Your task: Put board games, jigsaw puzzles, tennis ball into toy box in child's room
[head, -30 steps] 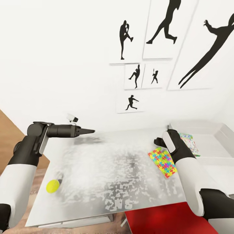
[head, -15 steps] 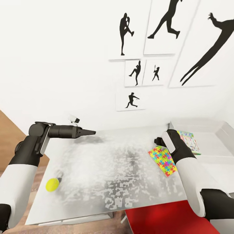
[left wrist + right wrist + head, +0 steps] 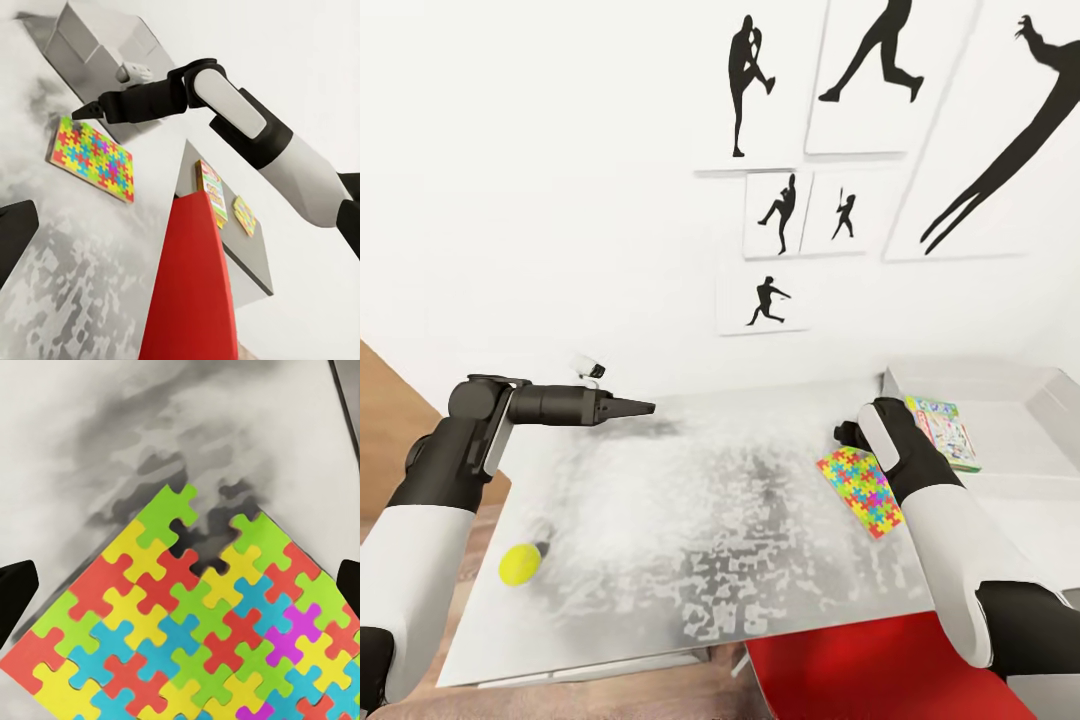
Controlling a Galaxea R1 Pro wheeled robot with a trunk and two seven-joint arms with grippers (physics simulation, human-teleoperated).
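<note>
A small yellow-green tennis ball lies near the pale mottled grey table's front left edge. Farther right, the right gripper hangs over the bright multicoloured jigsaw puzzle box — fingers spread. Beyond, the left gripper points rightward, its state unclear; the light grey open-topped toy box holds a colourful flat box — no lettering legible.

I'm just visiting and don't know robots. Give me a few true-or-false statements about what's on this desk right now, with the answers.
1. The tennis ball lies on the table, apart from both arms. True.
2. The jigsaw puzzle is already inside the toy box. False: it lies flat on the table, beside the box.
3. The right tool hangs above the jigsaw puzzle. True.
4. The left tool is holding the tennis ball. False: it holds nothing and the ball lies well away.
5. The toy box holds a colourful flat box. True.
</note>
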